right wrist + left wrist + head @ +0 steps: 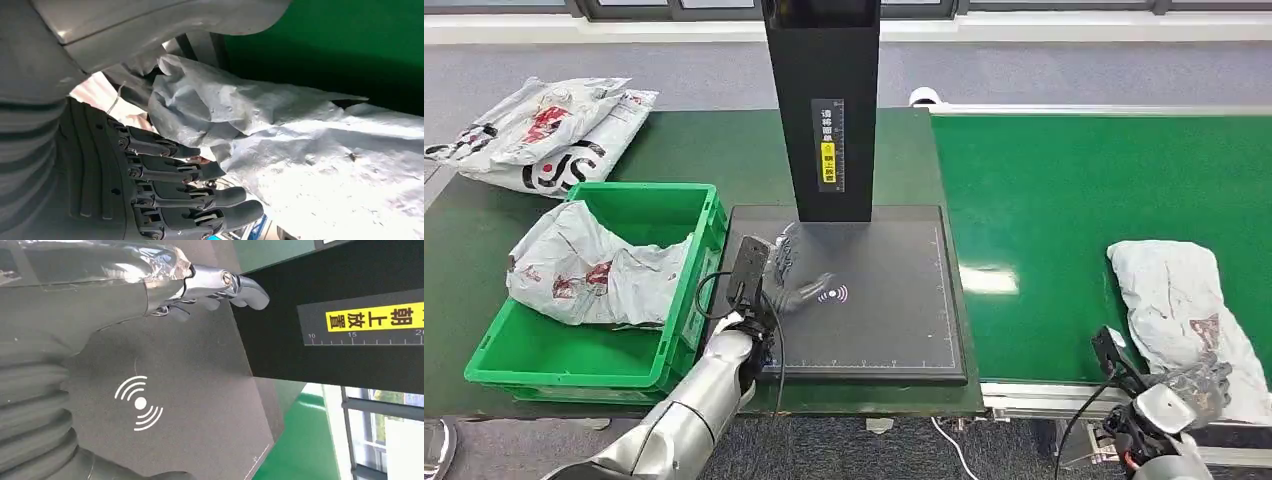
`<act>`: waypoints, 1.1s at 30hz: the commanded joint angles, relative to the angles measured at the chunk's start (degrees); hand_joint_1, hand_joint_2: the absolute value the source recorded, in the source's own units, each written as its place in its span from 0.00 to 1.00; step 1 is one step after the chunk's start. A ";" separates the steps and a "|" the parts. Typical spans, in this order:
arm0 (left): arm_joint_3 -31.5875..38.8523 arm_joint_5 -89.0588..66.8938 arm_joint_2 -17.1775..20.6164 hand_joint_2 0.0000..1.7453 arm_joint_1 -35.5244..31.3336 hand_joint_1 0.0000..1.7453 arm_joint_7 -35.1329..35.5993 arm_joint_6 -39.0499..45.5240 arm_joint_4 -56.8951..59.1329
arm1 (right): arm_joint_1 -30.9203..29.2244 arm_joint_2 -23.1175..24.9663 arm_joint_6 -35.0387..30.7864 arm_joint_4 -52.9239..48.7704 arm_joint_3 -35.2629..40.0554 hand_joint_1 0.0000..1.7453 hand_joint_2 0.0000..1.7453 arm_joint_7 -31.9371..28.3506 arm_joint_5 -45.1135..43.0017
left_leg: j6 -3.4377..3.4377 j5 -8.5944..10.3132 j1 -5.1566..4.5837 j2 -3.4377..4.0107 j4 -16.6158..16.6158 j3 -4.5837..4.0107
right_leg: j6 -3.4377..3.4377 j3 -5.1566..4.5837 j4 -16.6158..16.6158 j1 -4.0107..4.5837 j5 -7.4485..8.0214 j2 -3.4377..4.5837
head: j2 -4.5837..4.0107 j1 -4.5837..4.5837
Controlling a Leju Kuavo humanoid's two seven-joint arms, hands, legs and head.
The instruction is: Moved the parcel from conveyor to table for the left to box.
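Note:
A crumpled grey parcel (1181, 305) lies on the green conveyor belt (1064, 220) at the right. My right hand (1196, 385) is at its near end. In the right wrist view the parcel's (300, 145) edge sits between the thick thumb and the straight dark fingers (190, 195), which are not closed on it. My left hand (794, 278) hovers over the black scanner plate (874, 300) with its fingers apart and nothing in it. The left wrist view has that hand (150, 290) above the plate (200, 405), close to the black column (325, 355).
A green box (679, 215) with a grey parcel (589, 270) inside stands left of the plate. More parcels (544, 135) lie at the table's back left. A black scanner column (824, 100) rises from the plate's far side.

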 commanded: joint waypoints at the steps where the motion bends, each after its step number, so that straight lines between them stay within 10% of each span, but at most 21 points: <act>1: -1.36 -0.36 0.66 1.00 -3.71 0.00 1.19 -0.55 3.85 | -1.59 0.58 6.98 2.68 -4.06 0.00 1.00 -1.95 -3.90 | 0.03 -0.04 0.01 0.09 -0.05 0.13 | -0.02 0.14 -0.10 0.03 0.00 0.00 | 0.00 0.00; 2: -1.44 -0.38 0.62 1.00 -3.82 0.00 1.25 -0.69 3.95 | -1.63 0.70 8.41 2.78 -5.22 0.00 1.00 -3.05 -5.16 | 0.03 -0.04 0.01 0.09 -0.06 0.15 | -0.02 0.16 -0.12 0.03 0.00 0.00 | 0.00 0.00; 3: -1.59 -0.42 0.58 1.00 -4.07 0.00 1.35 -0.99 4.24 | -1.71 0.80 12.73 3.16 -6.98 1.00 1.00 -4.33 -7.00 | 0.02 -0.02 0.02 0.04 0.01 0.03 | -0.01 0.04 -0.02 0.03 0.00 -0.01 | 0.00 0.00; 17: -1.17 0.12 1.17 1.00 -3.98 0.00 1.55 -1.43 3.83 | -2.00 1.73 10.12 1.00 -8.28 1.00 1.00 -7.63 -5.12 | 0.04 -0.05 0.08 0.12 -0.02 0.36 | 0.06 0.42 -0.16 0.21 0.04 0.03 | 0.00 0.00; 22: 0.18 0.20 2.41 1.00 -3.32 0.00 0.69 2.51 2.72 | -4.97 6.04 -10.56 -4.35 -9.65 1.00 1.00 -26.51 -11.28 | 0.03 -0.06 0.04 0.41 -0.09 0.39 | 0.03 0.35 -0.17 0.23 0.10 0.27 | 0.00 0.00; 26: 1.90 -0.66 3.56 1.00 -3.98 0.00 0.32 6.79 2.18 | -2.80 14.35 -12.57 -25.93 -7.11 1.00 1.00 -47.75 -28.72 | -0.03 -0.05 -0.03 0.75 -0.08 0.19 | 0.00 -0.02 0.06 0.10 0.17 0.66 | 0.00 0.00; 31: 2.72 -1.28 3.78 1.00 -4.15 0.00 0.22 6.85 2.15 | 0.90 12.93 -12.57 -31.88 2.34 1.00 1.00 -42.70 -34.07 | -0.18 0.08 0.06 0.33 -0.15 0.24 | -0.03 0.12 -0.03 0.21 0.08 0.24 | -0.02 0.00; 33: 3.21 -1.95 4.08 1.00 -4.11 0.00 -0.73 9.44 1.96 | 1.89 13.95 -12.57 -35.80 3.83 1.00 1.00 -52.26 -41.42 | -0.14 0.13 0.05 -0.03 -0.13 0.24 | -0.03 0.22 -0.06 0.20 0.01 -0.09 | 0.00 0.00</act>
